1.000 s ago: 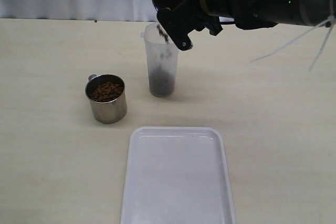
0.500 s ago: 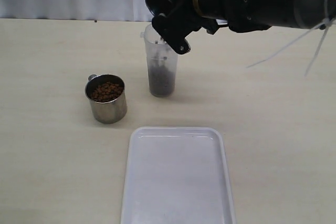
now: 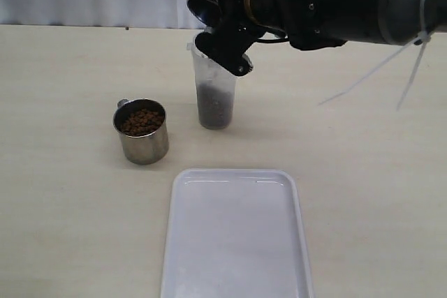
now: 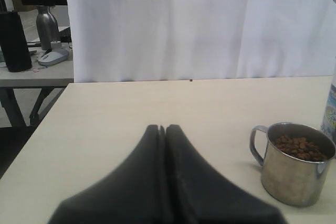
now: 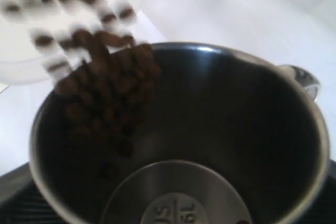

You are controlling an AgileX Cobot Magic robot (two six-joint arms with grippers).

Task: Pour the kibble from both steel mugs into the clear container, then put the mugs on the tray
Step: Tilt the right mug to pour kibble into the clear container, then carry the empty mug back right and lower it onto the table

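The right end effector (image 3: pixel 222 29) grips a tipped steel mug (image 5: pixel 220 108) over the clear container (image 3: pixel 214 99), kibble (image 5: pixel 107 90) spilling from its rim. The second steel mug (image 3: pixel 142 137), full, stands at the container's 8 o'clock, the tray (image 3: pixel 236 242) at 6 o'clock; the left end effector (image 4: pixel 160 128) is closed, empty.

Tilted mug (image 5: pixel 252 108) pouring kibble (image 5: pixel 110 87) into clear container (image 3: pixel 215 78).

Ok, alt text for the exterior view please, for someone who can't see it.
The right gripper holds a tilted mug over the container, whose bottom part is filled with kibble. A second mug, full of kibble, stands on the table left of the container; the tray lies in front, nearer the camera.
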